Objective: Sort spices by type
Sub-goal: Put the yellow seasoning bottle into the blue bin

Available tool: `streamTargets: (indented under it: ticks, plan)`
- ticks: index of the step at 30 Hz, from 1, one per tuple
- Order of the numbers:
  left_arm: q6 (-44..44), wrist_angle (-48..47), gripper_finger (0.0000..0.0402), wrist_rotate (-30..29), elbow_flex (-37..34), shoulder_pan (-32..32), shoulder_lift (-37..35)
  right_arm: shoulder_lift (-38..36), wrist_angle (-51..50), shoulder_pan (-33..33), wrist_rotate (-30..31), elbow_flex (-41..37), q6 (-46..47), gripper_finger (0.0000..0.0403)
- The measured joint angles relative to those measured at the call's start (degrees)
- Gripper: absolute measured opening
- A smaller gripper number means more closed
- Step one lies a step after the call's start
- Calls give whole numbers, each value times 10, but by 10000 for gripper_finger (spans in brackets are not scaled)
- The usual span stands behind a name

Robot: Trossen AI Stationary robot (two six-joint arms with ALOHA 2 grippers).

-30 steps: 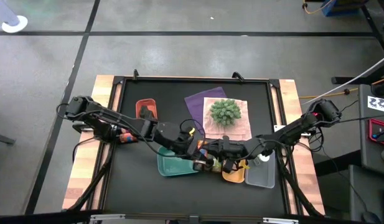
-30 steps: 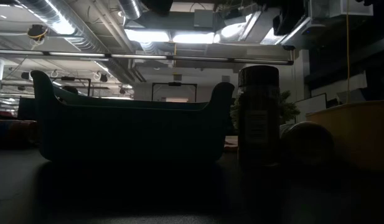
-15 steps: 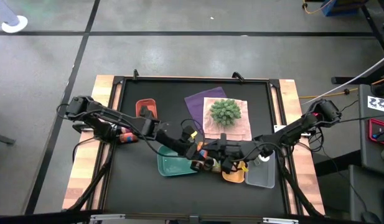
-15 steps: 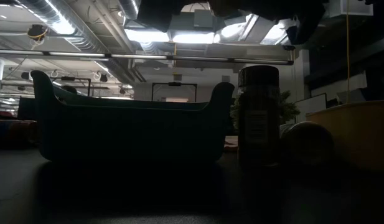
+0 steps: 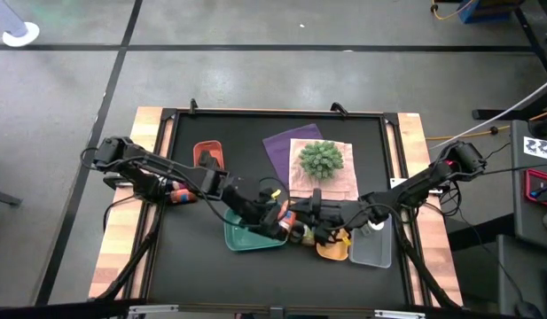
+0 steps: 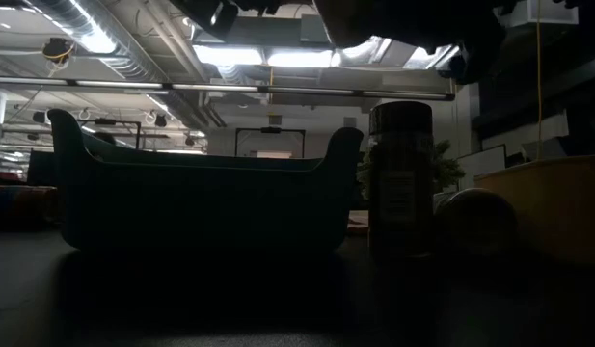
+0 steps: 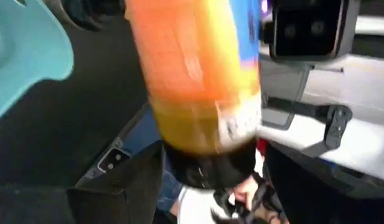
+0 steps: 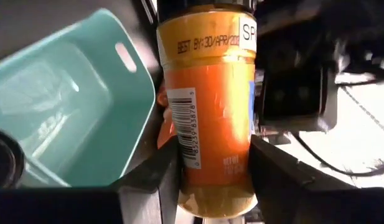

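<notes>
Spice jar (image 8: 207, 106), orange with a barcode label and a printed best-by date, sits clamped between the fingers of the right claw (image 5: 295, 219), lifted off the surface (image 5: 202, 266). The left claw (image 5: 277, 217) meets it from the opposite side, its fingers spread around the same jar's dark cap end (image 7: 207, 168). Just beside both claws, toward the left arm, lies the teal tray (image 5: 246, 235); on the right arm's side sit an orange tray (image 5: 333, 249) and a clear tray (image 5: 372, 248). Below the claws a dark-capped jar (image 6: 401, 178) stands upright on the surface between the teal and orange trays. Beyond them a spiky green plant (image 5: 320, 159) rests on cloths.
</notes>
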Motion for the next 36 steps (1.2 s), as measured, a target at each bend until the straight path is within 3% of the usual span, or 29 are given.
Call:
streamTargets:
  ticks: [12,18,22,26,31,33,36]
  plan:
    - [87,-2,258,32,0,-28,0,0,-74,0,22,0,114,161]
    - [173,-25,258,13,0,-72,0,0,-77,0,17,0,197,161]
    - [249,-97,258,-88,0,-110,0,0,-77,0,15,0,282,161]
    - [321,-165,258,-258,0,-146,0,0,-77,0,-18,0,390,161]
    - [390,-182,258,-470,0,-187,0,0,-77,0,-63,0,509,161]
    - [406,-177,258,-522,0,-197,0,0,-75,0,-65,0,539,161]
    - [423,-170,258,-551,0,-205,0,0,-68,0,-65,0,568,161]
